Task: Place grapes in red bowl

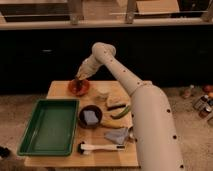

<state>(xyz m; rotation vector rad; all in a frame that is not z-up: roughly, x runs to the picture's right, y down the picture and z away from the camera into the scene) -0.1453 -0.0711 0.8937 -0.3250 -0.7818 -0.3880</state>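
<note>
The red bowl (78,87) sits at the far left of the wooden table (60,89). My gripper (78,79) hangs right over the bowl, at its rim. A small dark clump, the grapes (79,83), shows at the gripper's tip just above the bowl's inside. I cannot tell whether the grapes are still held or lie in the bowl. My white arm (125,80) reaches in from the lower right.
A green tray (49,126) lies at the front left. A dark bowl (90,115) with a bluish sponge stands mid-table. A long green vegetable (121,112), a pale cup (103,93), a grey cloth (117,135) and a white brush (100,148) lie nearby.
</note>
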